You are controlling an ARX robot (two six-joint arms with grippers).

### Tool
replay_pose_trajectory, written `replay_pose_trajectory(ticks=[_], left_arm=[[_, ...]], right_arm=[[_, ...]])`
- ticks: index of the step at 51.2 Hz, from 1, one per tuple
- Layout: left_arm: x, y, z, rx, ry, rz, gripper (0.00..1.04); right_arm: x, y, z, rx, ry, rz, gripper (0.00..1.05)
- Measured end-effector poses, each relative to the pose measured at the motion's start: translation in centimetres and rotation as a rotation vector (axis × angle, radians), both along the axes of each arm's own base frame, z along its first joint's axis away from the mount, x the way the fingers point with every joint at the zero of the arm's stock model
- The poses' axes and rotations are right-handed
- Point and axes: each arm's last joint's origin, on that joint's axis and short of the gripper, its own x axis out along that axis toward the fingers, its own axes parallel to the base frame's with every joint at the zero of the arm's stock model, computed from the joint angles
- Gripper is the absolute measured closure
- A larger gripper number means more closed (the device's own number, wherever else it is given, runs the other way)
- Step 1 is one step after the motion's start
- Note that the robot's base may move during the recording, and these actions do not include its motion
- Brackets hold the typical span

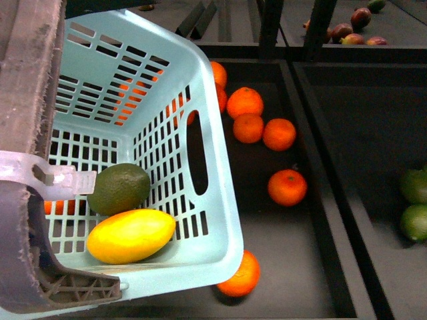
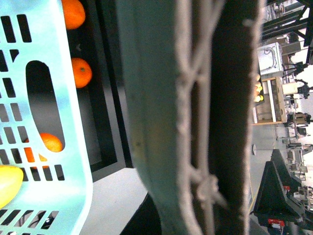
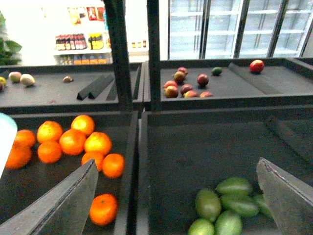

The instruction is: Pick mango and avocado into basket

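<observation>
Looming nearest the front camera, along the left edge: the basket's grey-brown swing handle (image 1: 23,100), bearing a white zip tie (image 1: 47,175). Filling the middle of the left wrist view too, blurred and close. Left gripper itself not appearing in any view; impossible to tell from these pictures whether gripping the handle.

Sitting inside the light teal basket (image 1: 213,220): the mango (image 1: 131,235) lying on the slotted floor, touching the avocado (image 1: 119,189) resting just beside it at 11 o'clock. Both lying toward the near corner of the basket. Yellow tip of the mango (image 2: 9,185) also showing in the left wrist view.

Hanging above a dark bin holding oranges (image 1: 245,102): several clustering at 1 o'clock from the basket, one orange (image 1: 240,275) peeking out from under its near corner, others glimpsed through the slots.

Spreading wide and holding nothing: right gripper (image 3: 178,198), its two grey fingers (image 3: 63,205) framing a dark bin of green mangoes (image 3: 230,205). Red-and-yellow mangoes (image 3: 188,85) lying mostly bunched together on a farther shelf.
</observation>
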Motion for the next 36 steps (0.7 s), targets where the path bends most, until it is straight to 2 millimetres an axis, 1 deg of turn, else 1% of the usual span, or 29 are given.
replay_pose_trajectory(ticks=[36], left_arm=[[-0.01,0.00,0.00,0.002,-0.002,-0.002,0.98]], right_arm=[[0.01,0.00,-0.04,-0.001,0.003,0.003,0.08]])
